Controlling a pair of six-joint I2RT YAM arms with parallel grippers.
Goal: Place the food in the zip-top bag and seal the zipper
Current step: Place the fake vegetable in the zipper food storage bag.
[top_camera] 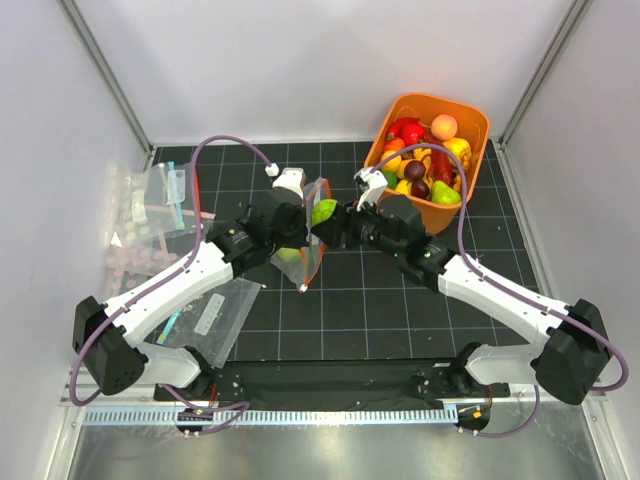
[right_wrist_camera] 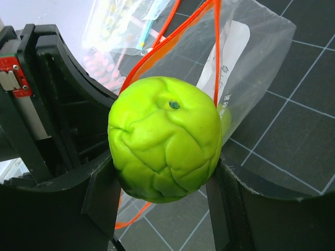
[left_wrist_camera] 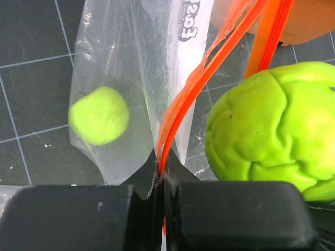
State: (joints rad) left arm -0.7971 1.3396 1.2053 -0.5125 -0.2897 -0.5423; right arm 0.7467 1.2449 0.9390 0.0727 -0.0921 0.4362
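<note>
The zip-top bag [top_camera: 312, 240] hangs upright at mid-table, its mouth held apart. My left gripper [left_wrist_camera: 162, 175] is shut on its orange-red zipper [left_wrist_camera: 180, 99], pinching the strip at one edge. A small round green food piece [left_wrist_camera: 98, 115] lies inside the bag. My right gripper [right_wrist_camera: 162, 180] is shut on a lumpy bright green food piece [right_wrist_camera: 165, 138], which sits at the bag's mouth between the zipper strands [right_wrist_camera: 157, 47]. From above, this green piece [top_camera: 324, 211] is between the two grippers. The bag's white label [right_wrist_camera: 227, 52] shows through the plastic.
An orange bin [top_camera: 472, 118] at the back right holds several more toy fruits and vegetables. A second clear bag with a teal edge [top_camera: 210, 315] lies flat at the left front. More plastic bags [top_camera: 150, 205] are piled at the far left.
</note>
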